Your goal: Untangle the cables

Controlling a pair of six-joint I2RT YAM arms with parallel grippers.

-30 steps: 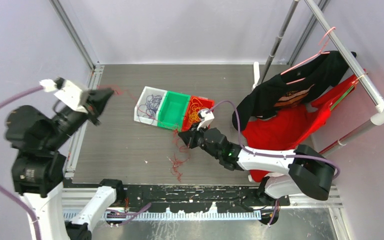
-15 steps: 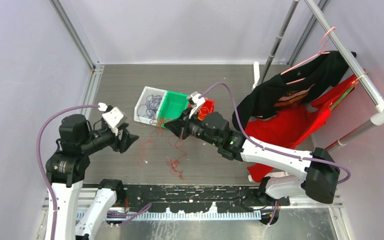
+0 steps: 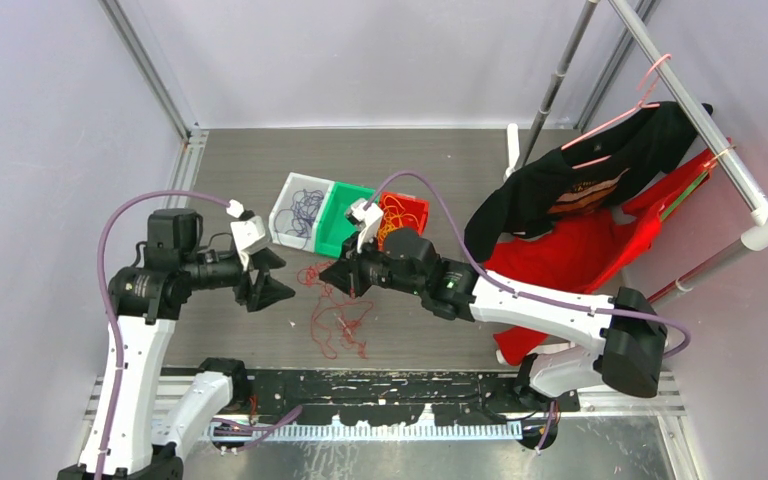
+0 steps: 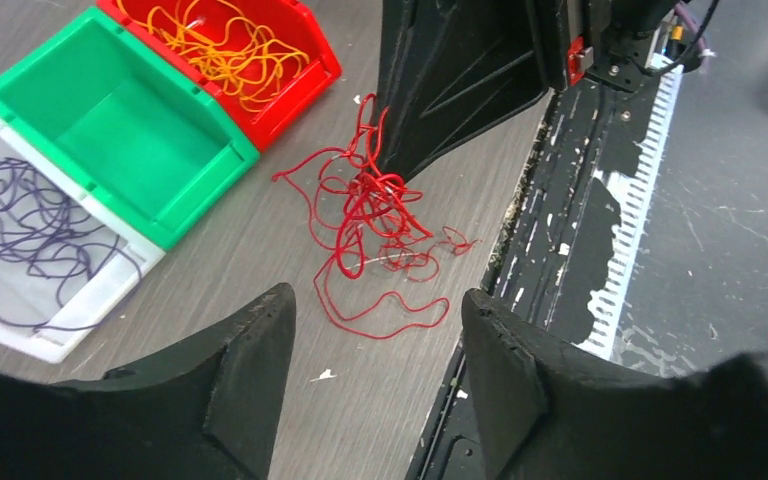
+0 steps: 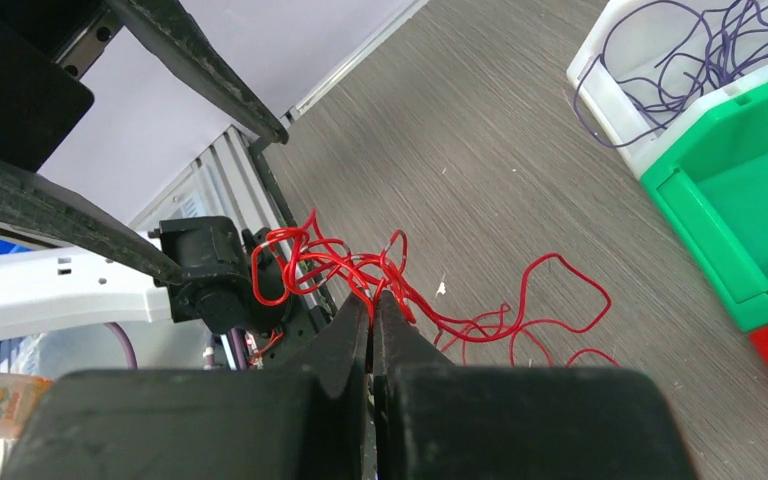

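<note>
The red cables (image 3: 335,312) lie as a loose curly tangle on the table (image 3: 230,180), in front of the bins and not far from its near edge. Their upper loops are lifted up to the right gripper (image 5: 372,300), whose fingers are pressed together on the red strands. How many strands it pinches cannot be told, because the fingertips cover that spot, and from above the gripper hides the top of the tangle. The left gripper (image 4: 375,298) hangs just left of the tangle with its jaws spread and nothing between them. In the left gripper's view the right gripper is cut off at the top. Purple cables (image 3: 305,210) lie in the white bin (image 3: 278,222) and orange cables (image 3: 397,212) in the red bin (image 3: 422,205), with a green bin (image 3: 345,215) between the two. The table is grey with a fine grain, walled by pale panels and metal rails. A black garment (image 3: 560,185) and a red garment (image 3: 570,262) hang from a rack on the right, crowding that side. Bare tabletop lies to the left and beyond the bins.
</note>
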